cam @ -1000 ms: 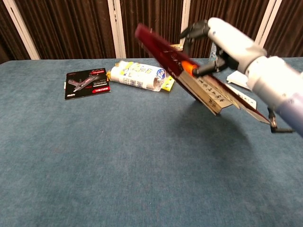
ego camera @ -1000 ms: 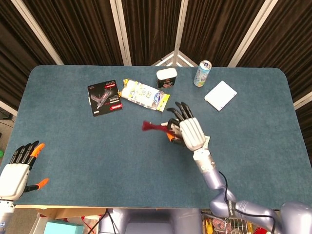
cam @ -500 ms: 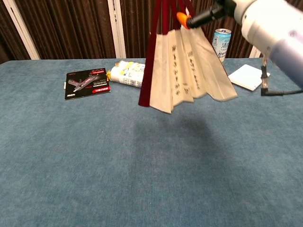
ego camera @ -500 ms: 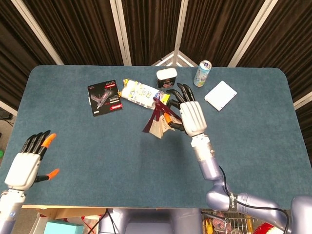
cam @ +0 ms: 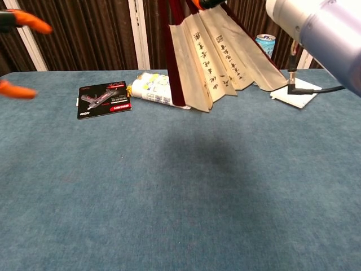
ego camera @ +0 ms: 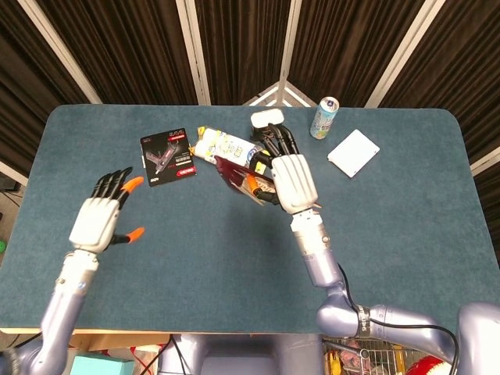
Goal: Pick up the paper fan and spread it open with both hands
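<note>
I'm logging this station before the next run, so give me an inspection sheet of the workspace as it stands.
Surface: blue cloth table, flat.
Job's things: paper fan partly spread, lifted off the table in the right hand.
Clutter: black packet, wrapped pack, white box, drink can, white pad, all along the far side.
Hands: right hand grips the fan; left hand raised, fingers apart, holding nothing.
Cables: black cable by the right arm.
Surroundings: dark curtains with pale strips.
</note>
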Robot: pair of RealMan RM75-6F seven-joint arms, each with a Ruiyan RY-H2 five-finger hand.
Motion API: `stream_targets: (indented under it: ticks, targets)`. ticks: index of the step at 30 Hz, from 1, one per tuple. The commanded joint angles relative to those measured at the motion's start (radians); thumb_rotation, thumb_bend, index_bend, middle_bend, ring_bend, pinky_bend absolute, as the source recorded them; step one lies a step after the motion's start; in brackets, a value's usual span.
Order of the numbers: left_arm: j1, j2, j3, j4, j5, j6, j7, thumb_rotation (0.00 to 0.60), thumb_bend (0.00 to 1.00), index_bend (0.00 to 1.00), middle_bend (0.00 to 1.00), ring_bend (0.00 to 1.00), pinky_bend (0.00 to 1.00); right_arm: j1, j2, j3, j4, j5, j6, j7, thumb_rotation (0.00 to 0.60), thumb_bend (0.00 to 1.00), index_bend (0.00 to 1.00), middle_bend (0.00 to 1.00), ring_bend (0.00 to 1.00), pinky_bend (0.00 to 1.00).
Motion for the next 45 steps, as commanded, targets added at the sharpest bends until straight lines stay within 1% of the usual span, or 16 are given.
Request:
stream_targets:
  ticks: [1, 3, 6, 9, 15, 20, 26, 29, 38, 40, 41, 43, 45]
  targets:
    - [-0.069, -0.077, -0.049, 0.053, -0.066, -0.024, 0.041, 0.6, 0.3, 0.19, 0.0, 0.0, 0.0, 0.016, -0.004, 0.004, -0.017, 0.02, 0.021, -0.029, 0.6, 0.59, 0.69, 0.26, 0.05, 0.0]
    - [-0.093, -0.103, -0.061, 0.072, -0.084, -0.028, 0.05, 0.6, 0.33, 0.2, 0.0, 0.0, 0.0, 0.019, -0.003, 0.004, -0.021, 0.025, 0.025, -0.036, 0.6, 0.59, 0.69, 0.26, 0.05, 0.0]
    - [-0.14, -0.153, -0.082, 0.118, -0.119, -0.036, 0.074, 0.6, 0.33, 0.2, 0.0, 0.0, 0.0, 0.023, 0.003, 0.003, -0.033, 0.033, 0.033, -0.047, 0.6, 0.59, 0.69, 0.26, 0.05, 0.0]
    - [-0.172, -0.183, -0.095, 0.145, -0.155, -0.043, 0.092, 0.6, 0.33, 0.21, 0.0, 0.0, 0.0, 0.029, 0.01, 0.003, -0.045, 0.04, 0.037, -0.056, 0.6, 0.59, 0.7, 0.26, 0.05, 0.0]
    - [-0.214, -0.233, -0.114, 0.167, -0.235, -0.047, 0.102, 0.6, 0.34, 0.23, 0.01, 0.0, 0.0, 0.052, 0.016, 0.019, -0.071, 0.064, 0.044, -0.071, 0.6, 0.59, 0.7, 0.27, 0.05, 0.0]
    - [-0.253, -0.273, -0.118, 0.197, -0.27, -0.045, 0.11, 0.6, 0.35, 0.25, 0.01, 0.0, 0.0, 0.071, 0.019, 0.027, -0.107, 0.087, 0.052, -0.091, 0.6, 0.59, 0.7, 0.27, 0.05, 0.0]
    - [-0.299, -0.313, -0.129, 0.227, -0.307, -0.054, 0.118, 0.6, 0.43, 0.29, 0.03, 0.0, 0.0, 0.092, 0.025, 0.039, -0.147, 0.108, 0.06, -0.109, 0.6, 0.59, 0.7, 0.28, 0.05, 0.0]
    - [-0.32, -0.335, -0.133, 0.237, -0.333, -0.057, 0.123, 0.6, 0.45, 0.3, 0.03, 0.0, 0.0, 0.103, 0.026, 0.041, -0.161, 0.123, 0.063, -0.118, 0.6, 0.59, 0.7, 0.28, 0.05, 0.0]
    - [-0.357, -0.369, -0.129, 0.217, -0.416, -0.084, 0.12, 0.6, 0.45, 0.33, 0.04, 0.0, 0.0, 0.125, 0.024, 0.041, -0.178, 0.148, 0.078, -0.131, 0.6, 0.59, 0.7, 0.28, 0.05, 0.0]
    - [-0.363, -0.372, -0.124, 0.217, -0.419, -0.082, 0.122, 0.6, 0.45, 0.36, 0.05, 0.0, 0.0, 0.129, 0.025, 0.042, -0.179, 0.152, 0.082, -0.131, 0.6, 0.59, 0.7, 0.28, 0.05, 0.0]
    - [-0.366, -0.374, -0.122, 0.218, -0.422, -0.08, 0.122, 0.6, 0.46, 0.39, 0.05, 0.0, 0.0, 0.13, 0.026, 0.044, -0.181, 0.156, 0.084, -0.129, 0.6, 0.59, 0.7, 0.28, 0.05, 0.0]
    - [-0.372, -0.383, -0.121, 0.223, -0.423, -0.073, 0.12, 0.6, 0.5, 0.46, 0.08, 0.0, 0.0, 0.132, 0.027, 0.044, -0.185, 0.161, 0.088, -0.127, 0.6, 0.59, 0.7, 0.28, 0.05, 0.0]
    - [-0.377, -0.396, -0.119, 0.231, -0.416, -0.06, 0.113, 0.6, 0.57, 0.54, 0.11, 0.0, 0.0, 0.133, 0.031, 0.041, -0.189, 0.163, 0.091, -0.126, 0.6, 0.59, 0.7, 0.28, 0.05, 0.0]
